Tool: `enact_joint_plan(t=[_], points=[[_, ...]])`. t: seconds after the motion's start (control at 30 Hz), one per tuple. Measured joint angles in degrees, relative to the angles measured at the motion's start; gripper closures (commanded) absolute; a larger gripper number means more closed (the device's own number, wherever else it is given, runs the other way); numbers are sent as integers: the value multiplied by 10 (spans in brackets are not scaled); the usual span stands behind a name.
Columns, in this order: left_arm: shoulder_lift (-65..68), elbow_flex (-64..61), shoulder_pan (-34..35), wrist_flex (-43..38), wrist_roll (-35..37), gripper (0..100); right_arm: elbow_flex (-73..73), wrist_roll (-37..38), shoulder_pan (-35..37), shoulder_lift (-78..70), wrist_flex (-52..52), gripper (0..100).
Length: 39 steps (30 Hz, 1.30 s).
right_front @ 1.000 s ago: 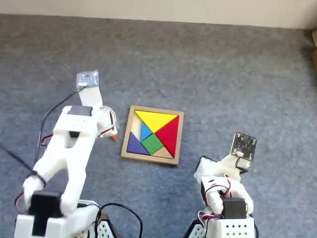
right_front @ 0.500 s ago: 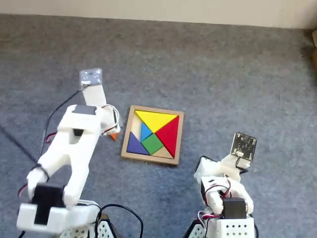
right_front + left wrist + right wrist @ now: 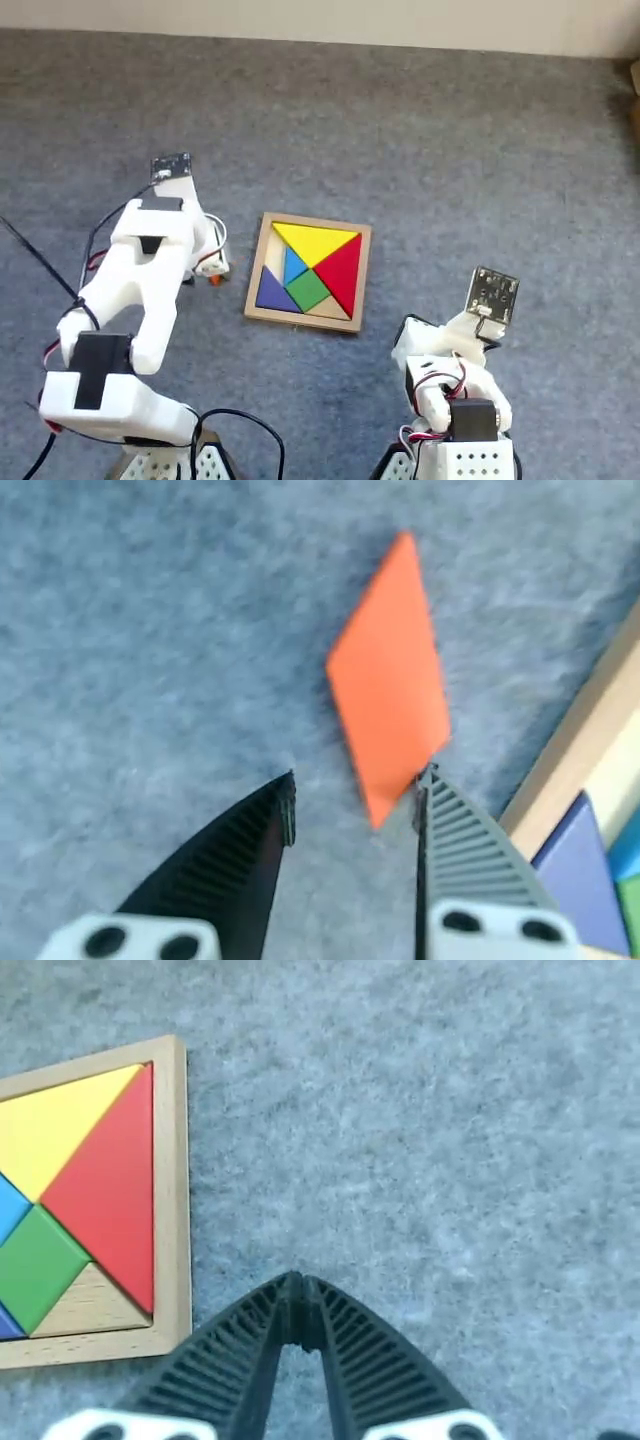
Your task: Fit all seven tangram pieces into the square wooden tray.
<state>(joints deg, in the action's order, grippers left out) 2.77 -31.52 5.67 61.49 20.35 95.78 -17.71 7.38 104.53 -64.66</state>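
The square wooden tray lies mid-table holding yellow, red, green, light blue and dark blue pieces, with bare wood at two spots. An orange parallelogram piece lies flat on the carpet just left of the tray. My left gripper hangs open right over the piece's near end, one finger at its corner, the other on bare carpet. A sliver of the orange piece peeks out under that arm. My right gripper is shut with nothing in it, near the tray's right side.
Grey carpet covers the whole table. The right arm sits folded at the front right. Cables trail from the left arm's base. Open carpet lies behind and to the right of the tray.
The left arm has swung left and toward the front, away from the tray's edge, and now hangs over the orange piece. The right arm has not moved.
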Motion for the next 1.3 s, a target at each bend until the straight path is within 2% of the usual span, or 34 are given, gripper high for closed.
enact_joint_plan(t=[0.27,0.4,0.53,0.9,1.1,1.3], points=[[1,118,0,132,2,796,0,0,0,0,0,995],[3,191,0,168,2,796,0,0,0,0,0,995],[11,210,-1,168,2,796,0,0,0,0,0,995],[158,207,-41,75,3,796,0,0,0,0,0,995],[174,215,-42,109,-1,800,0,0,0,0,0,995],[185,207,7,126,-13,800,0,0,0,0,0,995]])
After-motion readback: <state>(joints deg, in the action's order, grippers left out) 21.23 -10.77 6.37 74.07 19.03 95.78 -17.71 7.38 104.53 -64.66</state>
